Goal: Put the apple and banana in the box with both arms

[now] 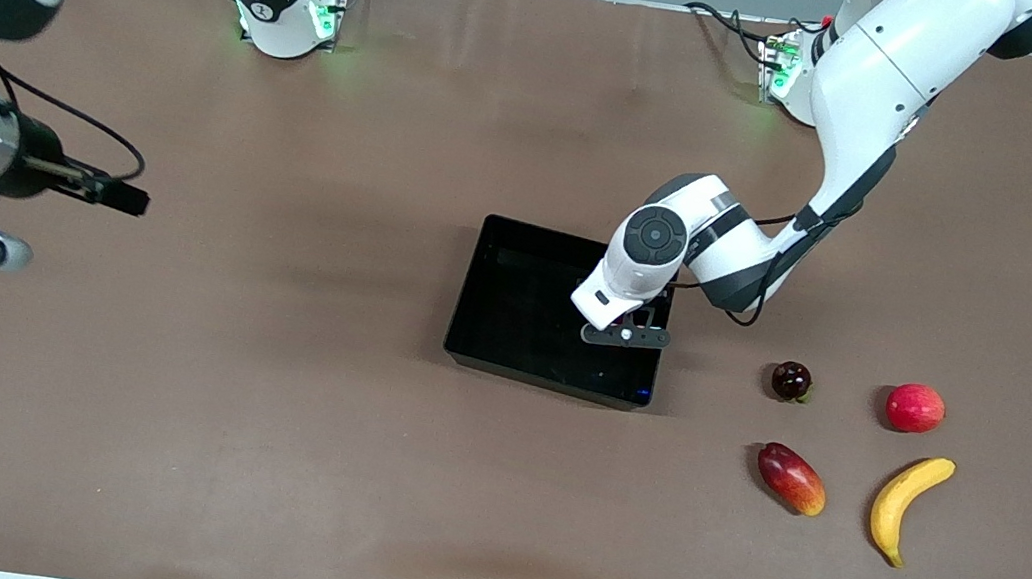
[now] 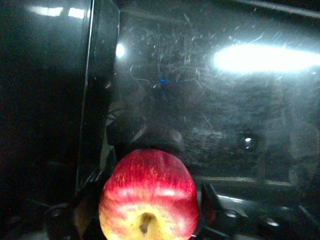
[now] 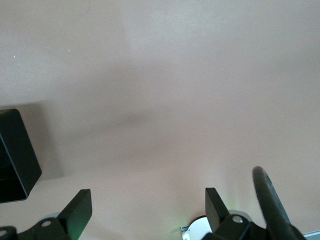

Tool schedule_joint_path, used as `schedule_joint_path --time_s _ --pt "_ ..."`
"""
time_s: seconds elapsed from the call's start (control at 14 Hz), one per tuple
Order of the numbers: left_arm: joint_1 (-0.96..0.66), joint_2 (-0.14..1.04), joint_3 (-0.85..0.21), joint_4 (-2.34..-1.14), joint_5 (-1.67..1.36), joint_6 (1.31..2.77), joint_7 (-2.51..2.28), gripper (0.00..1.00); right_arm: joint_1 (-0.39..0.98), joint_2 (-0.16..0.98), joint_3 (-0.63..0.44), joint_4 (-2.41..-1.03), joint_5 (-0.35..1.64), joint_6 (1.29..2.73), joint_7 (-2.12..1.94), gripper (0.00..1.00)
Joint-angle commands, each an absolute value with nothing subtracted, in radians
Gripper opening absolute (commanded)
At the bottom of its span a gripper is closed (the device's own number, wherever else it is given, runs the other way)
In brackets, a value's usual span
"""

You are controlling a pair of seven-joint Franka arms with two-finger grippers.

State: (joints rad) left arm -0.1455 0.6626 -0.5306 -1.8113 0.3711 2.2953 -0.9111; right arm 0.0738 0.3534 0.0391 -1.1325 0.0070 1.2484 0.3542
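Left gripper [image 1: 625, 337] is down inside the box [image 1: 523, 240], at the end toward the left arm, jaws opening around the apple [image 2: 148, 197]. Left wrist view shows the apple between the fingers [image 2: 209, 196], the scratched glossy black floor below it and a box wall close alongside.

My read: this is the release step. I'd keep opening slowly so it doesn't roll or bounce. I'd lift straight up afterward; the wall is near enough to clip on a sideways exit.

Apple: small, round, red with yellowish streaks, pale stem dimple facing the wrist camera. From the front view the wrist hides it.

Banana [image 1: 905, 506] is on the table toward the left arm's end, nearer the front camera than the plain red fruit [image 1: 914, 407], not yet picked.

Right gripper [image 3: 145, 210] moves over bare table at the right arm's end, jaws spread, holding nothing.
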Motion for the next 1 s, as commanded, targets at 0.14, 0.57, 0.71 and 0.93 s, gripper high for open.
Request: schedule_joint_path --time_s 0.14,0.57,0.71,0.93 --pt "-0.135 0.572 -0.535 -1.749 0.391 2.15 -0.93 1.0 -0.011 0.137 0.06 -1.386 -0.014 1.365 0.281 1.0" --pt "-0.063 0.474 -0.543 -1.571 0.373 1.962 -0.735 1.0 -0.051 0.003 0.061 -1.56 0.021 1.477 0.107 1.0" --pt "0.009 0.466 -0.543 -1.52 0.332 1.912 -0.616 1.0 -0.038 -0.09 0.067 -1.693 0.021 1.572 0.106 1.0" --pt "0.147 0.463 -0.541 -1.514 0.333 1.902 -0.439 1.0 -0.04 -0.126 0.067 -1.744 0.023 1.614 0.097 1.0"
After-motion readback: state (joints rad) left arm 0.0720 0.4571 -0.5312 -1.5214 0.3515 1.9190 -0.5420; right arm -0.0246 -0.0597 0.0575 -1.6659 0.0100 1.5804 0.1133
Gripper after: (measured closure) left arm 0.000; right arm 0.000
